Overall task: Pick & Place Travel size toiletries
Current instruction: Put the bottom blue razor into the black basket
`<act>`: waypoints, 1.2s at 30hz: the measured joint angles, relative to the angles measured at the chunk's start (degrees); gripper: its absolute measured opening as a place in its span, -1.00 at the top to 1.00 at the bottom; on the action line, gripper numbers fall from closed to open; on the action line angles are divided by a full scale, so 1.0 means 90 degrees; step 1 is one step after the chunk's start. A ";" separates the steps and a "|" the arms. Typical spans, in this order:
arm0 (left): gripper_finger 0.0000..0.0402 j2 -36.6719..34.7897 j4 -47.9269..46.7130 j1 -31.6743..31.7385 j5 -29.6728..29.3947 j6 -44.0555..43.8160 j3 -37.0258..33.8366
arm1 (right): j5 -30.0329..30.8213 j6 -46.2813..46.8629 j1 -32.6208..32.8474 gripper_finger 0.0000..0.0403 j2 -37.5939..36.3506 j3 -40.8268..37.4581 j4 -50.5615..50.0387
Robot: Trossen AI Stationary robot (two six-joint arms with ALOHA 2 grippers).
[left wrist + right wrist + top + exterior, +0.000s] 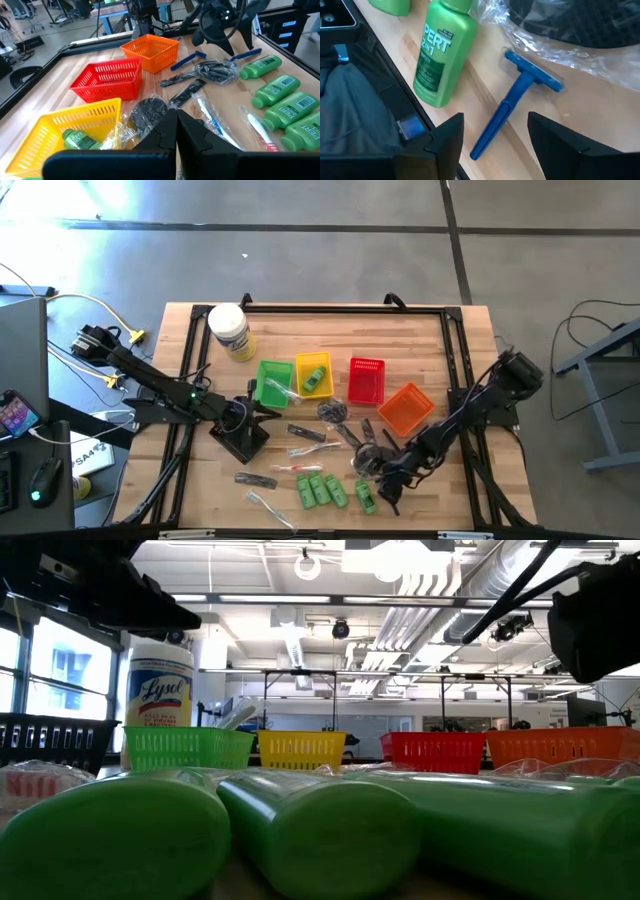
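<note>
Razor, slim blue plastic with T-shaped head [517, 107]: lies flat near the counter's front edge, right of centre, beside a bright green plastic shampoo bottle [438, 55]. Judged light, stiff, slippery; best taken across mid-handle. Right claw [495, 145] hangs over it, fingers spread, empty. Left claw [176, 131] shut, empty, mid-counter.

I am looking into a robotics lab or workshop hall. The wooden desk [300, 320] stands in a black metal frame on a bare grey concrete floor [300, 240], with loose cables [60, 300] running beside it. Across the desk I see an open ceiling with white ducts [420, 570] and strip lights, other framed benches, and office chairs [22, 10] farther off.
</note>
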 joint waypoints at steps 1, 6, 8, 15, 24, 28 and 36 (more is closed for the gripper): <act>1.00 0.0002 0.0000 0.0000 0.0000 -0.0031 0.0000 | 0.0054 0.0002 0.0001 -0.05 0.0047 0.0000 0.0050; 1.00 0.0002 0.0000 0.0000 0.0000 -0.0096 0.0000 | 0.0174 0.0032 0.0010 -0.05 0.0346 0.0016 0.0301; 1.00 0.0002 0.0000 0.0000 -0.0001 -0.0096 0.0000 | 0.0208 0.0041 0.0010 -0.05 0.0472 0.0026 0.0336; 1.00 0.0002 -0.0002 0.0000 0.0000 -0.0096 0.0000 | 0.0442 0.0037 0.0011 -0.01 0.0558 0.0032 0.0313; 1.00 0.0004 -0.0095 0.0000 -0.0001 -0.0096 0.0002 | 0.0540 0.0022 0.0010 0.68 0.0592 0.0008 0.0233; 1.00 0.0004 -0.0097 0.0000 0.0000 -0.0129 0.0002 | 0.0509 -0.0047 0.0010 0.87 0.0541 0.0007 0.0235; 1.00 0.0004 -0.0092 0.0000 -0.0002 -0.0152 0.0002 | 0.0609 -0.0657 0.0004 0.80 -0.0253 -0.0019 0.0186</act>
